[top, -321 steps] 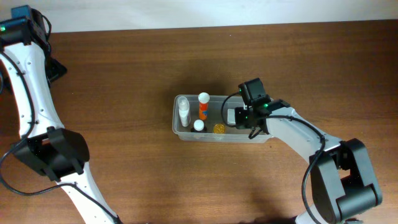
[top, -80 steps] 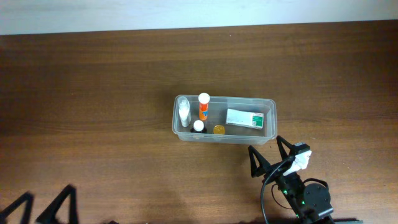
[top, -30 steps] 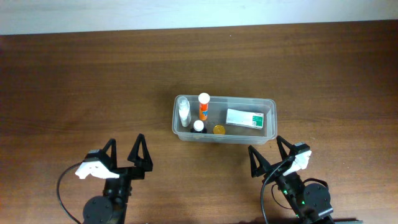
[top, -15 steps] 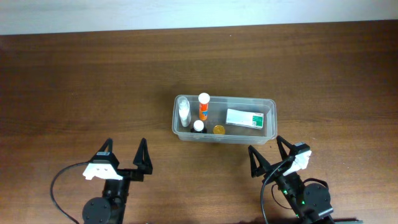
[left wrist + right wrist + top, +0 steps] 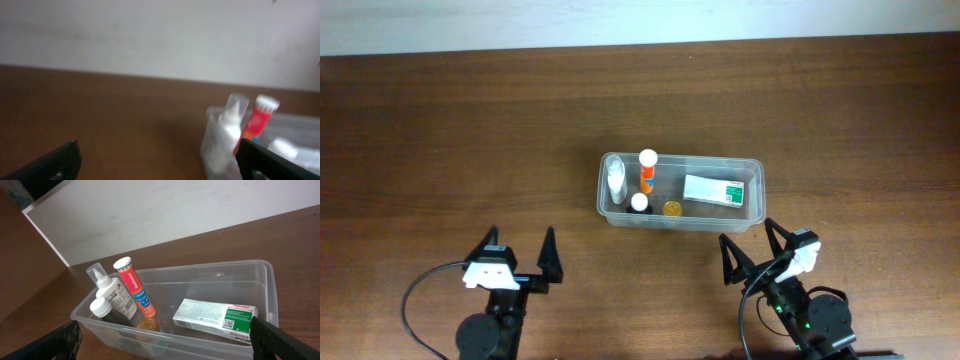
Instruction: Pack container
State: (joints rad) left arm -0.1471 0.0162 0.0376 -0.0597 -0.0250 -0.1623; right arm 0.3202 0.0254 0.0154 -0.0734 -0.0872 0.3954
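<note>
The container [image 5: 757, 196] is being left unmoved near the middle of the tabletop [image 5: 470, 120]. The left gripper [image 5: 520, 244] is being drawn slightly closer to the near edge than before; the right gripper [image 5: 746, 234] is being kept still. Both are being held spread wide, empty.

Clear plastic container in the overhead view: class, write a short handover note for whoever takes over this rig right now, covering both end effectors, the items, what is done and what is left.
Left end effector: open, empty, at the near table edge, well apart from the clear plastic rectangular container.
Right end effector: open, empty, near the container's near right corner, not touching it.
Container: mid-table, holding a white spray bottle, an orange tube with white cap, a small white-capped bottle, a round amber item and a white-and-green box.
Done: five items packed.
Left: apparently nothing; no other loose item or lid in view.
</note>
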